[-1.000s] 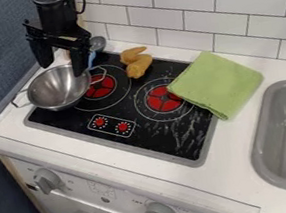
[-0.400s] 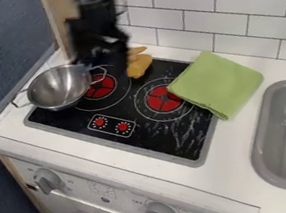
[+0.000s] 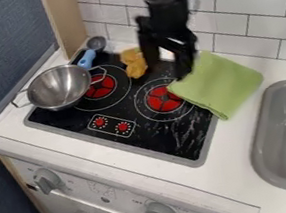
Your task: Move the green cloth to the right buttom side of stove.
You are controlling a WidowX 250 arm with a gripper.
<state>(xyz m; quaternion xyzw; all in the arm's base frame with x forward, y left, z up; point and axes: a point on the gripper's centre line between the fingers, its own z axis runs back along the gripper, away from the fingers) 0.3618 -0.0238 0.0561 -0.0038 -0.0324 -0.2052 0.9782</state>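
The black gripper [image 3: 167, 69] hangs over the back right part of the stove, open, one finger above the back burner area and the other at the upper left edge of the green cloth. Folded into a rough square, the green cloth [image 3: 218, 84] lies partly on the stove's right back corner and partly on the white counter. The black stove [image 3: 143, 137] has red burners, and its lower right corner is uncovered.
A metal colander [image 3: 59, 87] sits on the stove's left side, with a blue-handled ladle [image 3: 87, 59] behind it. A yellow-brown toy food piece [image 3: 134, 63] lies at the stove's back. The grey sink [image 3: 264, 125] is at the right, the tiled wall behind.
The gripper has moved from above the colander at the left, across the back of the stove, to the cloth's left edge. The cloth and the colander have stayed put.
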